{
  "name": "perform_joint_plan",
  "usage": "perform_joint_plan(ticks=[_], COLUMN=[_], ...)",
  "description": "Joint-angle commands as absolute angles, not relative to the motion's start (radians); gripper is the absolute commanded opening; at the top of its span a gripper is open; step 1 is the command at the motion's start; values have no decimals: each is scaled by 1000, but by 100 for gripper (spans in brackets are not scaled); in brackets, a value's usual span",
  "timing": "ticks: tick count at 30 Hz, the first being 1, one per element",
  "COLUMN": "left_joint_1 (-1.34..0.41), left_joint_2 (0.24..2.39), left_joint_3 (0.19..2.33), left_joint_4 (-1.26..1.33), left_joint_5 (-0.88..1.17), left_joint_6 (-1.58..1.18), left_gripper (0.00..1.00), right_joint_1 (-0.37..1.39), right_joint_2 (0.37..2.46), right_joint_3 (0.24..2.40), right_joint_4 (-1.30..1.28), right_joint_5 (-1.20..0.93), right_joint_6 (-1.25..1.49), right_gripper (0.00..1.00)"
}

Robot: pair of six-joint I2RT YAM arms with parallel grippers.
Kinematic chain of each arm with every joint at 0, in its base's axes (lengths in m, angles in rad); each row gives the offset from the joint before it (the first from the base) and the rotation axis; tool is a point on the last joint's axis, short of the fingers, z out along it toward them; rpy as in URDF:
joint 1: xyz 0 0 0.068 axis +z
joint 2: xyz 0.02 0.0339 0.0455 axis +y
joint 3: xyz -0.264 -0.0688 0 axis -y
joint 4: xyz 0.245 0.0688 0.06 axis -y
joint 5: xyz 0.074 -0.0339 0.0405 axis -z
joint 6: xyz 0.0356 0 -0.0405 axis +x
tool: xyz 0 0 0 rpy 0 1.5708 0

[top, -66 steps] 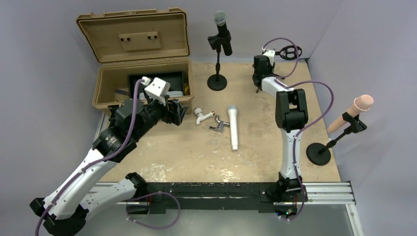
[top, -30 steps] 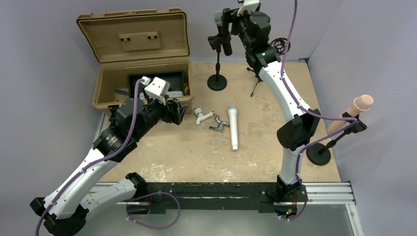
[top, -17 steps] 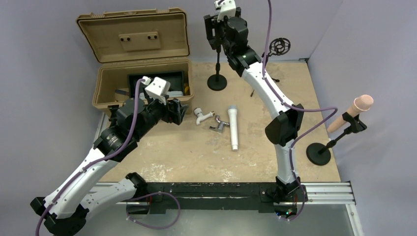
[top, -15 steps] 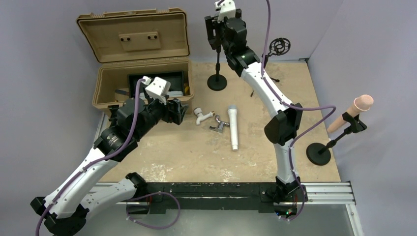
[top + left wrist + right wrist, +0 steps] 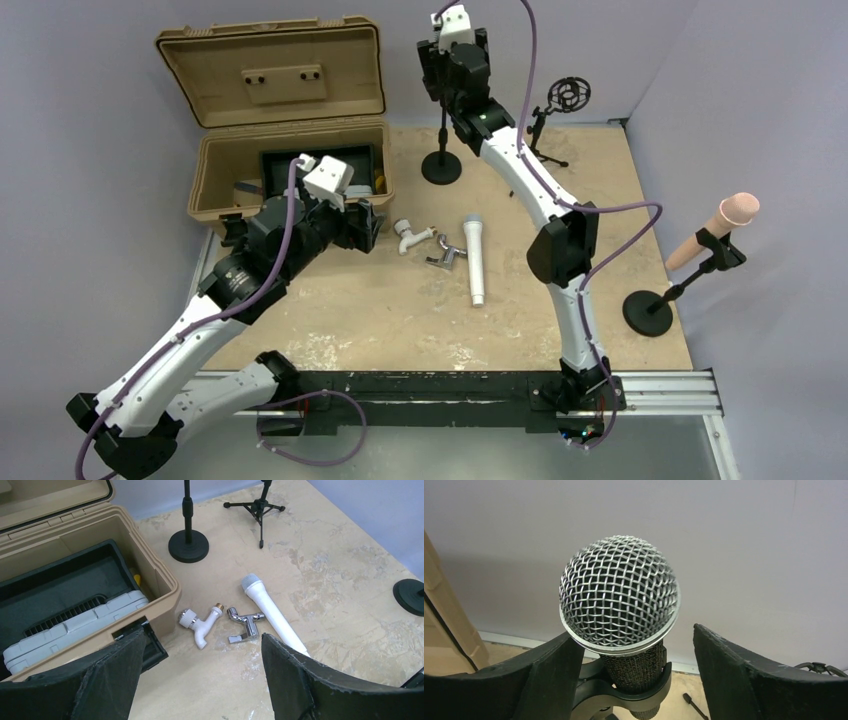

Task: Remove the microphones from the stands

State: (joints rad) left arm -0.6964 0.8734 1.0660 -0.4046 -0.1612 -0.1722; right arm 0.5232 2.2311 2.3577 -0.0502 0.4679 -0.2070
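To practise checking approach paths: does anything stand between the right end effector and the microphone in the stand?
Nothing visible does. The right end effector is open, its fingers flanking the microphone, which sits in the stand's clip.

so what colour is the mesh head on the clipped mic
Silver wire mesh head over a dark core; the right wrist view shows it best.

Shiny wire-mesh microphone (image 5: 619, 592) head (metal), matt black clip (image 5: 624, 687)

The microphone (image 5: 619, 592) sits in its stand (image 5: 441, 166), right of the case (image 5: 270, 72).
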Motion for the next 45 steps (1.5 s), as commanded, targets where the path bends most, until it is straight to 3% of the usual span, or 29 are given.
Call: perform_joint_plan(ticks=[1, 7, 12, 21, 31, 38, 45], left_joint_1=[-702, -702, -701, -686, -536, -526, -447], left_joint_2=[874, 891, 887, 942, 1089, 1283, 1510], left_joint_3=[1056, 1052, 1011, 993, 1114, 1253, 1309], left_joint_4=[-356, -352, -298, -188, -46, 30, 302], left_joint_5=[-179, -179, -179, -40, 177, 181, 228], left_joint_6=[-169, -171, -176, -262, -428, -366, -357], left_gripper=[83, 83, 83, 83, 80, 79, 86], right_joint_1=[521, 509, 507, 496, 482, 482, 481], right_joint_2=[2242, 2248, 2230, 2119, 2042, 2039, 2019], right_joint_3=[2419, 2416, 2390, 2259, 2249, 2206, 2174], right_joint_4=[27, 48, 44, 18, -74, -92, -72], right_joint_5=[486, 423, 384, 236, 92, 58, 12], right_joint_6=[-237, -237, -230, -179, -142, -129, -109], right_gripper=[72, 51, 25, 0, 0, 0, 0])
